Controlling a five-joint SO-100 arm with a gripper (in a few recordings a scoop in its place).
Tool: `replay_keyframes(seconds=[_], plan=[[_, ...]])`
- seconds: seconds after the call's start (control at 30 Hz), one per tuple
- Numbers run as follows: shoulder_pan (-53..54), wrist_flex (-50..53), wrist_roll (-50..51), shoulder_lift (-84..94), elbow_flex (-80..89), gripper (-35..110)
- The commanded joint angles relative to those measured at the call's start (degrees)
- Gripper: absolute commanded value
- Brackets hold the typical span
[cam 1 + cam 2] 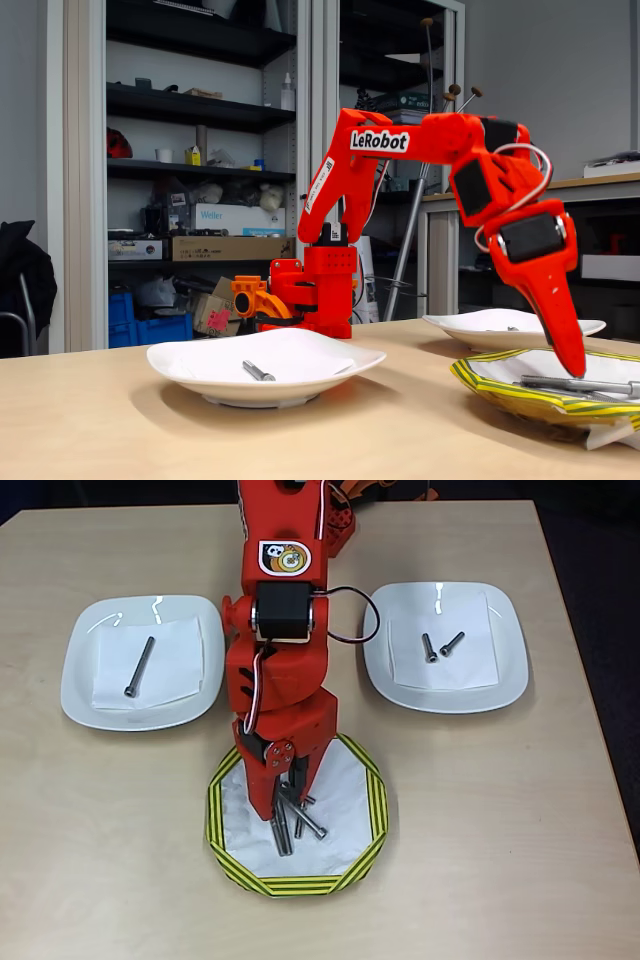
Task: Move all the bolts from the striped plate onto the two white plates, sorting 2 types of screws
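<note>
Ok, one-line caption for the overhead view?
Red arm's gripper reaches into bolts on striped plate; white plates hold sorted bolts.

Light wood-look table (480,860), pretty plain. Three plates sit straight on it in the overhead view: a white plate (80,695) off to the left, another white plate (505,685) on the right, and a striped plate (372,810) with a yellow and dark green rim nearer the front edge, in front of the right one. The red arm's base (315,290) stands at the back of the table.
</note>
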Motion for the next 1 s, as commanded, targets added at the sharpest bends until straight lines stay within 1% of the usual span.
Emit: replay_keyframes(seconds=[0.0, 0.3, 0.6, 0.83, 0.97], plan=[[-1.1, 0.2, 1.2, 0.3, -2.8, 10], [-1.4, 0.2, 1.6, -1.2, -3.4, 7], [-1.3, -0.9, 3.8, -4.7, -4.0, 0], [-1.3, -1.9, 4.7, -5.4, -3.4, 2], [-1.0, -2.5, 5.5, -6.2, -4.1, 0]])
